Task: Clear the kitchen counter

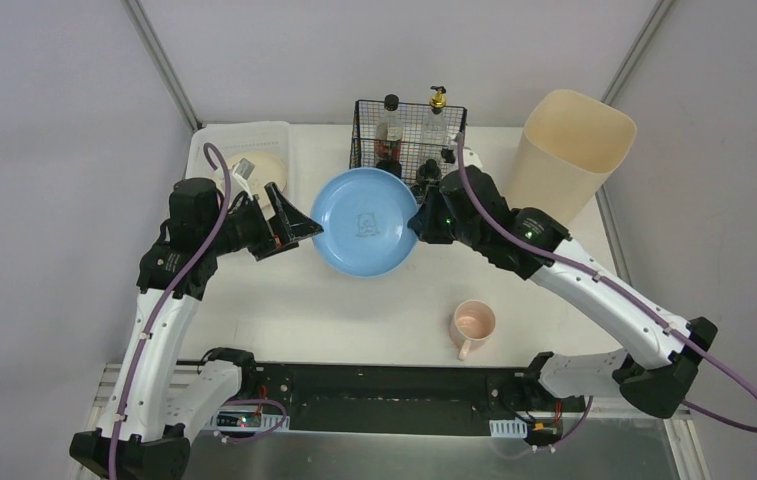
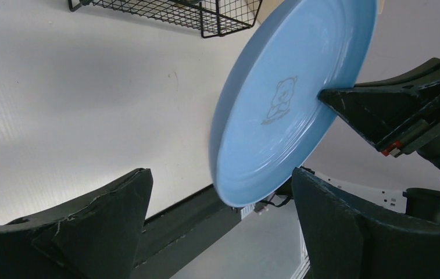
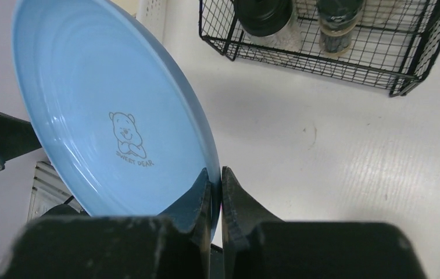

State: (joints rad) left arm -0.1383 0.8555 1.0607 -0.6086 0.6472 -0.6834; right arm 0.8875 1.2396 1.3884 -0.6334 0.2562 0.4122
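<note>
We are holding our left end effector (image 1: 290, 226) wide open and empty at the left edge of the blue plate (image 1: 364, 222), which our right end effector (image 1: 420, 222) is pinching by its rim above the tabletop (image 1: 354, 315). We are judging this a handover; next, the left must close on the rim.

The kitchen counter (image 1: 354, 310) is seen lying flat and level, a wide white rectangle with a smooth matte top; fine ribbed lines are picked out up close, and a small dark scuff (image 3: 313, 135) is spotted on its surface
</note>
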